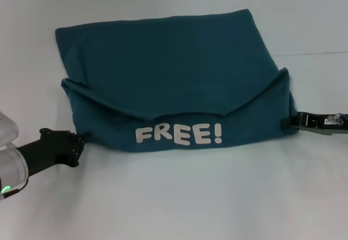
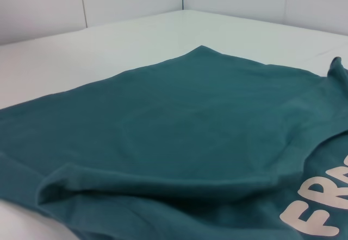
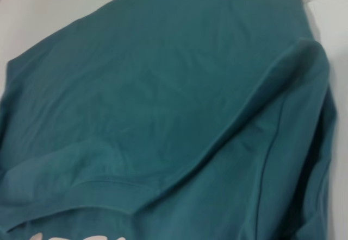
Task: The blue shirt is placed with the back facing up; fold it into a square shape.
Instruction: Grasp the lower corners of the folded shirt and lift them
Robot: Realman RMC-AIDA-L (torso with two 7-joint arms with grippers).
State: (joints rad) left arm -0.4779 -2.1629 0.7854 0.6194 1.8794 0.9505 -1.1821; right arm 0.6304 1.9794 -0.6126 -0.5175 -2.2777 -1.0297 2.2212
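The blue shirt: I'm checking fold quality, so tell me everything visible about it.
The blue shirt is dark teal, soft matte fabric, lying on the white table. Its near part is folded up over the rest, showing a white "FREE!" print; the flap edge sags in the middle and rises at both corners. The left end effector and right end effector sit at its near corners.

Your left gripper sits right at the near-left corner of the blue shirt, your right gripper against its right edge; whether either is closed can't be told. Between them the shirt's folded-up near flap, printed FREE!, is the only thing in the way. Outward of each gripper and back toward you, the white table is bare, giving you room to pull away. Beyond the shirt's far edge the table continues bare.
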